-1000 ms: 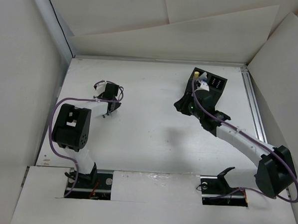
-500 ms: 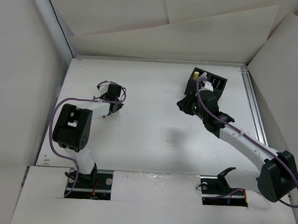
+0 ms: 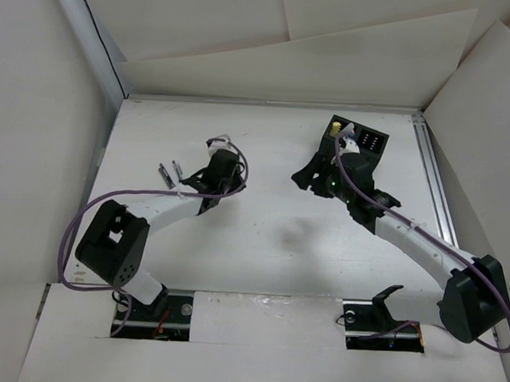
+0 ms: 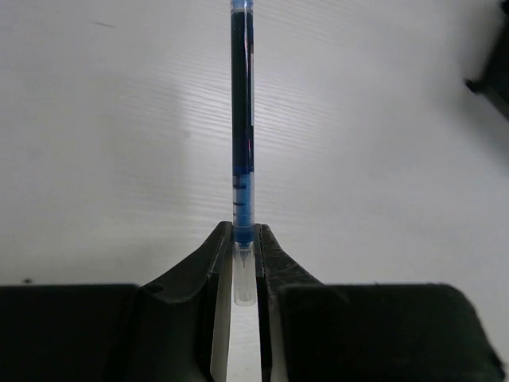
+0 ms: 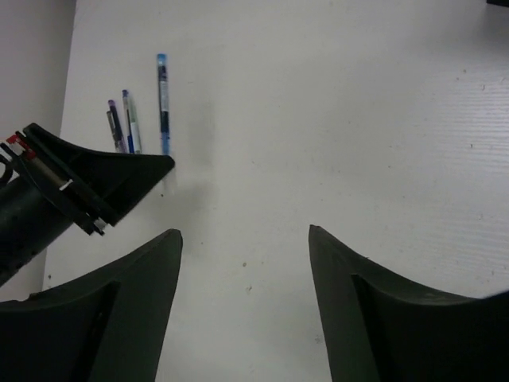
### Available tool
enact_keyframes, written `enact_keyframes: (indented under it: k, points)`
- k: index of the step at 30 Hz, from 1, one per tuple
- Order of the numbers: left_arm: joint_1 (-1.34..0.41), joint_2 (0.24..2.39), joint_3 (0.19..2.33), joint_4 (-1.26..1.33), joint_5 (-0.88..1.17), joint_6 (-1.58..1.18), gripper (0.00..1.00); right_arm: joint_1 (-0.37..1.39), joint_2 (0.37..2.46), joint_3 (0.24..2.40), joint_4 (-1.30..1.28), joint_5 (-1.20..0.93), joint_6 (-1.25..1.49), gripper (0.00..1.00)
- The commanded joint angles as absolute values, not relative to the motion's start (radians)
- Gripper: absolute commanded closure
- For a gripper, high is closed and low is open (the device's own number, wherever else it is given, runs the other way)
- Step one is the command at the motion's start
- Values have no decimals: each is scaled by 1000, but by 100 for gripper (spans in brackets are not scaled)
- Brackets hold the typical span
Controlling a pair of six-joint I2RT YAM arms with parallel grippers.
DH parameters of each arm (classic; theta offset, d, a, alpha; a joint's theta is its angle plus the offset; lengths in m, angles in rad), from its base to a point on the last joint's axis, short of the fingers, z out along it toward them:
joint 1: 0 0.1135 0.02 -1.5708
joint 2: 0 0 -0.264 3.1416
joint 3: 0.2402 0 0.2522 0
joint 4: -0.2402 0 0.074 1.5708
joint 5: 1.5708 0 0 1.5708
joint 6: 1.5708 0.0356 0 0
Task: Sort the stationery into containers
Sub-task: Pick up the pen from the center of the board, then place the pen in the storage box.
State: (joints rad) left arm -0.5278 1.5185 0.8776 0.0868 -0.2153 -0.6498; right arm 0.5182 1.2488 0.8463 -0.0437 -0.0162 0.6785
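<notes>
My left gripper (image 4: 245, 239) is shut on the clear tip end of a blue pen (image 4: 242, 119), which sticks straight out ahead of the fingers over the white table. In the right wrist view this pen (image 5: 163, 103) runs from the left gripper (image 5: 151, 167). Three more slim pens (image 5: 123, 123) lie beside it; in the top view they (image 3: 166, 173) lie left of the left gripper (image 3: 202, 185). The black two-compartment box (image 3: 371, 139) stands at the back right, partly behind the right arm. My right gripper (image 5: 244, 231) is open and empty, in front of the box (image 3: 305, 175).
The table (image 3: 262, 226) is white, with a metal rail (image 3: 435, 183) along its right edge and white walls on the left and back. Yellow items (image 3: 337, 127) show in the box's left compartment. Purple cables run along both arms.
The left arm has swung right and up, carrying its gripper from near the loose pens toward the table's middle. The right gripper has opened.
</notes>
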Motion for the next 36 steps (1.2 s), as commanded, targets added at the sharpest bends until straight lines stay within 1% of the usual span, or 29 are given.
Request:
enact_keyframes:
  k: [1, 2, 5, 9, 15, 18, 23, 26, 28, 32, 33, 34, 36]
  points:
    - [-592, 1470, 865, 225, -117, -577, 100, 512, 1236, 911, 26, -78, 683, 28]
    - [-616, 1470, 850, 262, -56, -565, 100, 512, 1236, 911, 26, -103, 683, 21]
    - [-644, 1444, 796, 382, 32, -539, 100, 512, 1272, 931, 49, -156, 683, 12]
    - [-644, 1407, 736, 494, 190, -529, 100, 503, 1336, 957, 69, -213, 683, 10]
    - [-644, 1407, 707, 551, 313, -506, 100, 469, 1472, 1023, 98, -279, 692, 10]
    - [-644, 1397, 698, 569, 363, -497, 100, 460, 1532, 1043, 107, -314, 701, 13]
    - [-644, 1397, 698, 580, 416, -479, 100, 451, 1586, 1074, 132, -350, 701, 29]
    - [-644, 1410, 698, 601, 440, -469, 100, 451, 1618, 1098, 132, -359, 701, 47]
    - [-644, 1420, 698, 601, 440, -469, 100, 442, 1630, 1098, 132, -368, 701, 55]
    - [-644, 1440, 698, 612, 453, -469, 100, 442, 1652, 1108, 132, -377, 710, 76]
    - [-644, 1440, 698, 612, 453, -469, 97, 442, 1652, 1108, 141, -377, 710, 86]
    - [-644, 1440, 698, 612, 453, -469, 94, 442, 1652, 1108, 141, -377, 722, 90]
    - [-644, 1440, 698, 623, 453, -469, 83, 442, 1652, 1098, 141, -368, 723, 100]
